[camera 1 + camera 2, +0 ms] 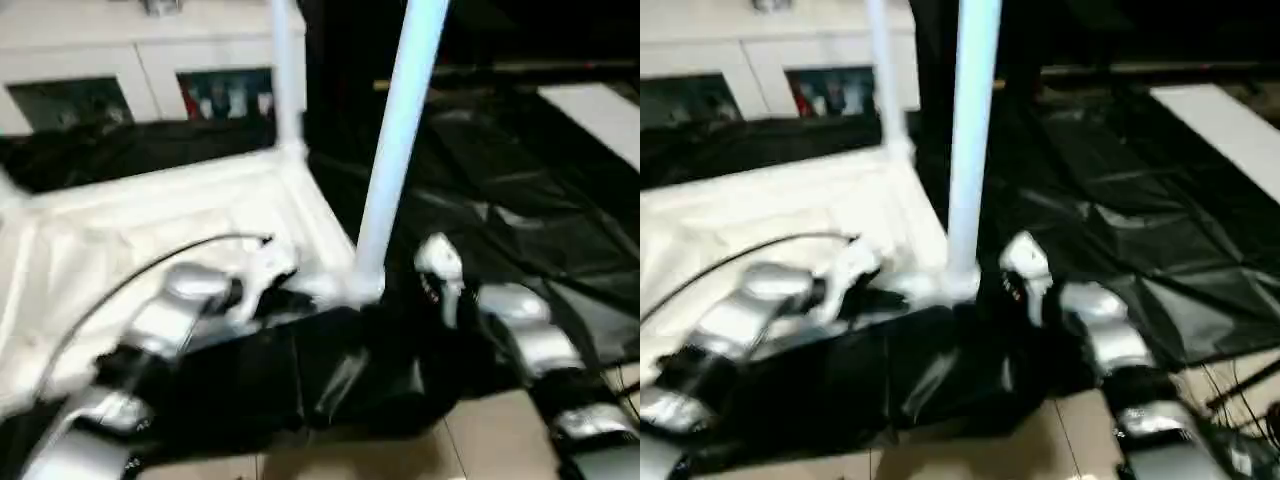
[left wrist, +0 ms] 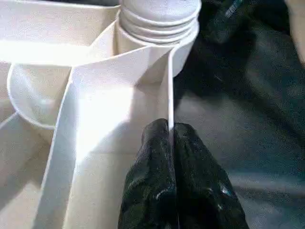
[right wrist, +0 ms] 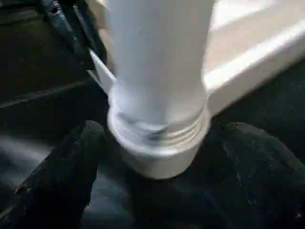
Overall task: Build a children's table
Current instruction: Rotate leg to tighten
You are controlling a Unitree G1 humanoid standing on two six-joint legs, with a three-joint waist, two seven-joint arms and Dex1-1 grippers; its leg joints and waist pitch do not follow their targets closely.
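The children's table top (image 1: 150,230) lies upside down on the black-draped work table. Two white legs stand upright in its corner sockets, one at the far corner (image 1: 287,80) and one at the near corner (image 1: 400,130). My left gripper (image 2: 169,130) is shut on the thin rim wall (image 2: 169,81) of the top, just beside the near corner socket (image 2: 159,28). My right gripper (image 3: 157,138) is open. Its black fingers (image 3: 62,176) stand on either side of the near leg's threaded base (image 3: 157,129), with a gap to each.
The black drape (image 1: 500,200) covers the work table to the right of the top. A white cabinet (image 1: 120,50) stands behind, and a white board (image 1: 600,115) lies at the back right. Tiled floor (image 1: 500,440) shows in front. A black cable (image 1: 150,265) arcs over my left forearm.
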